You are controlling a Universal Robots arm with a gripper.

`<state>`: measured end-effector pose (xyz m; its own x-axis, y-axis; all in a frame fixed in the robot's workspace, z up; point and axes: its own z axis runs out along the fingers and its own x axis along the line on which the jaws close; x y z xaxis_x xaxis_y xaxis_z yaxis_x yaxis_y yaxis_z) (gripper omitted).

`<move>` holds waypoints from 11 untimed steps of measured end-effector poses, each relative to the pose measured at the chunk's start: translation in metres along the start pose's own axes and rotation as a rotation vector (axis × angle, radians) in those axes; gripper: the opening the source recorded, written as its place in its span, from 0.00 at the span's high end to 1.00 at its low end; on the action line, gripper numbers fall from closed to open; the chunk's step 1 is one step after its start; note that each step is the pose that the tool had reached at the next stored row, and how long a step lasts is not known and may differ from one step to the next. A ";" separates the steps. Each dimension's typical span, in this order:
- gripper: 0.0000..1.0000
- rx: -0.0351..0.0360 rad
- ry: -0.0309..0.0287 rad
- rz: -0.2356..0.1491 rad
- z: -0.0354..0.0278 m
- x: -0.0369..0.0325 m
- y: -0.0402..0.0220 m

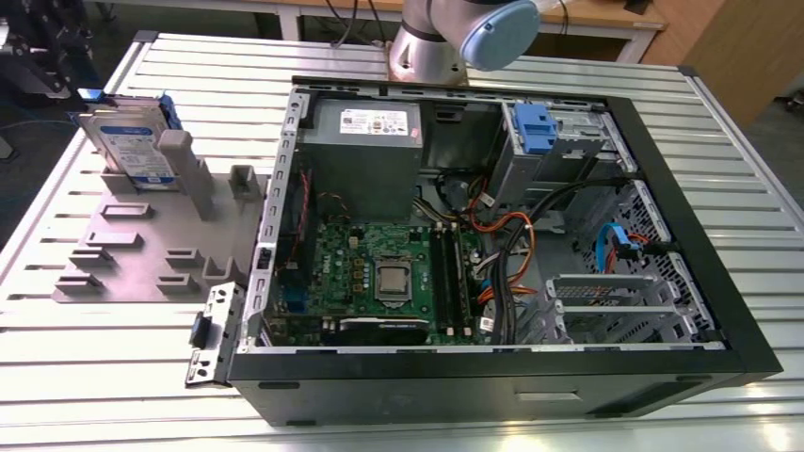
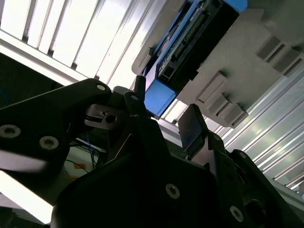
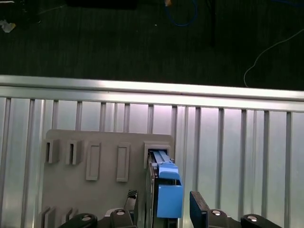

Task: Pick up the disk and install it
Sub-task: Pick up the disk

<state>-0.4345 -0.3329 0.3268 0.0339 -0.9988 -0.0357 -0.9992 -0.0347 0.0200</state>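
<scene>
The disk (image 1: 126,143), silver-grey with a white-and-blue label and a blue carrier, stands on edge in a slot of the grey holder plate (image 1: 132,254) at the exterior view's left. In both wrist views my gripper (image 3: 165,210) (image 2: 165,111) is open. Its two dark fingertips (image 3: 197,207) stand one on each side of the disk's blue end tab (image 3: 169,194) (image 2: 159,97), with a gap on both sides and no contact. The disk's connector edge (image 2: 190,33) faces the second wrist camera.
The open computer case (image 1: 653,188) lies on the slatted metal table (image 1: 101,377). Inside are the motherboard (image 1: 377,273), the grey power supply (image 1: 364,151) and a drive bay with a blue carrier (image 1: 534,127). The arm's base and shoulder joint rise behind the case.
</scene>
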 end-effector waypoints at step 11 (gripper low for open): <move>0.45 0.0006 -0.0032 -0.001 0.0182 0.0005 0.0007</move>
<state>-0.4356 -0.3328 0.3086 0.0347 -0.9986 -0.0389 -0.9992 -0.0355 0.0194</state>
